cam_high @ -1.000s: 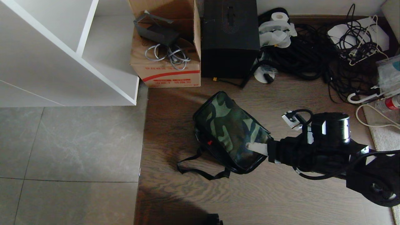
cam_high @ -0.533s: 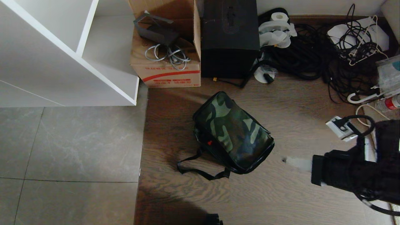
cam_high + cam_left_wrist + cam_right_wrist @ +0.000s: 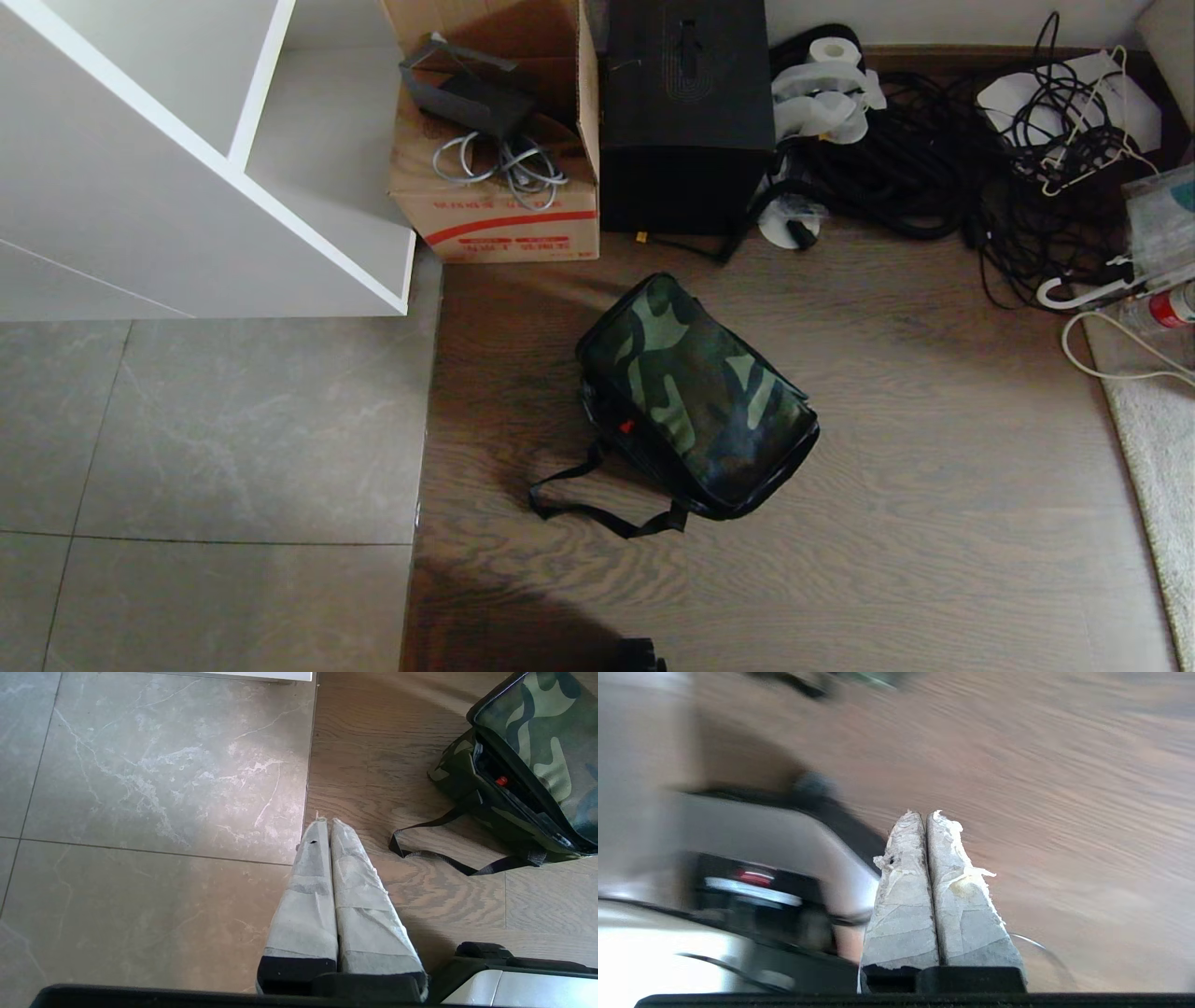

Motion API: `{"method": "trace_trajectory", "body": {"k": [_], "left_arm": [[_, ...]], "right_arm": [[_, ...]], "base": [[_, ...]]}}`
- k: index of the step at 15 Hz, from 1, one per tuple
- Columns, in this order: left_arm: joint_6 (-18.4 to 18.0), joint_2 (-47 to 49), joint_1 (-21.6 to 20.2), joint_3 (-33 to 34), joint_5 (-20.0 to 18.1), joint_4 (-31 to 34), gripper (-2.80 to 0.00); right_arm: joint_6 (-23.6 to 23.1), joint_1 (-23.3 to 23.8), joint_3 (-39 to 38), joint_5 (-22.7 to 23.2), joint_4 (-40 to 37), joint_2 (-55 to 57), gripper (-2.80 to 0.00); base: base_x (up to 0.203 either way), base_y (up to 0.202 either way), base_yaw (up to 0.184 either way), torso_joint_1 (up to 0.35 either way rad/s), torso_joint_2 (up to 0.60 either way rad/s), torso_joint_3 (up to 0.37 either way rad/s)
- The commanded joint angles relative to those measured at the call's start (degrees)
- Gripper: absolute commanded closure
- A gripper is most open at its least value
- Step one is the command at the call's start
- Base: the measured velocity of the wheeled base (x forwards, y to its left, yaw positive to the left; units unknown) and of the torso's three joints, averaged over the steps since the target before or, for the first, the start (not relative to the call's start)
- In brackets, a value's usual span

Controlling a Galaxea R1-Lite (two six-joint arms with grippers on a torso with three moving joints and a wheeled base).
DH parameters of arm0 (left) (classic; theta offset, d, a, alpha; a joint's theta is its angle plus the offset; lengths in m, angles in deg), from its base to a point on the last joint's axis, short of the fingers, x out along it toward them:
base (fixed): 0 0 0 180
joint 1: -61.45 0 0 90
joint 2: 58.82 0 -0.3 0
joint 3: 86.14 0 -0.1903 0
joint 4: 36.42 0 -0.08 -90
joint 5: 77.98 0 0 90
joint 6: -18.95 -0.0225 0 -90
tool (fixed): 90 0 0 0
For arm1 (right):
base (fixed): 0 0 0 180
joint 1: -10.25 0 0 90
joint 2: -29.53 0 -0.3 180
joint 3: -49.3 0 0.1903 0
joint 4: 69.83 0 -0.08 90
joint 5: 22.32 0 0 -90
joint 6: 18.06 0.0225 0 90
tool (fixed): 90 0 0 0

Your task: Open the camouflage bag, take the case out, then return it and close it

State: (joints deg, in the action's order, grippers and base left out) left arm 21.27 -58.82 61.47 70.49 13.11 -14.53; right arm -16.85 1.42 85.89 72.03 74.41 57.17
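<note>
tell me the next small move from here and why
Probably none beyond parking. The camouflage bag lies closed on the wood floor with no case outside it. The right end effector is shut and empty, out of the head view; the left end effector is shut over the floor beside the bag's strap.

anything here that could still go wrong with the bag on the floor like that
The camouflage bag lies shut on the wood floor with its black strap looped loose toward the robot; the wheeled base could likely catch it if it drives. In the left wrist view a dark gap with a red spot shows along the bag's edge, so the zipper may not be fully closed. Both claws are shut and clear of it.
</note>
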Motion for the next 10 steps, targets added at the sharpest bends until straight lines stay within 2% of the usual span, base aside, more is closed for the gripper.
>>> {"method": "trace_trajectory", "body": {"k": [1, 3, 6, 8, 10], "left_arm": [[0.0, 0.0, 0.0, 0.4, 0.0, 0.0, 0.00], [0.0, 0.0, 0.0, 0.5, 0.0, 0.0, 0.00], [0.0, 0.0, 0.0, 0.5, 0.0, 0.0, 0.00], [0.0, 0.0, 0.0, 0.5, 0.0, 0.0, 0.00], [0.0, 0.0, 0.0, 0.5, 0.0, 0.0, 0.00]], "right_arm": [[-3.5, 3.2, -8.5, -3.3, 5.4, -11.3, 0.00], [-3.6, 4.0, -13.4, -3.7, 16.1, -11.1, 0.00], [-1.8, -1.3, -13.2, -4.1, 12.9, -11.1, 0.00], [-0.4, 0.4, -13.4, -4.2, 12.3, -11.1, 0.00], [-1.3, 6.1, -13.3, -3.9, 12.5, -12.6, 0.00]], "base": [[0.000, 0.000, 0.000, 0.000, 0.00, 0.000], [0.000, 0.000, 0.000, 0.000, 0.00, 0.000], [0.000, 0.000, 0.000, 0.000, 0.00, 0.000], [0.000, 0.000, 0.000, 0.000, 0.00, 0.000], [0.000, 0.000, 0.000, 0.000, 0.00, 0.000]]}}
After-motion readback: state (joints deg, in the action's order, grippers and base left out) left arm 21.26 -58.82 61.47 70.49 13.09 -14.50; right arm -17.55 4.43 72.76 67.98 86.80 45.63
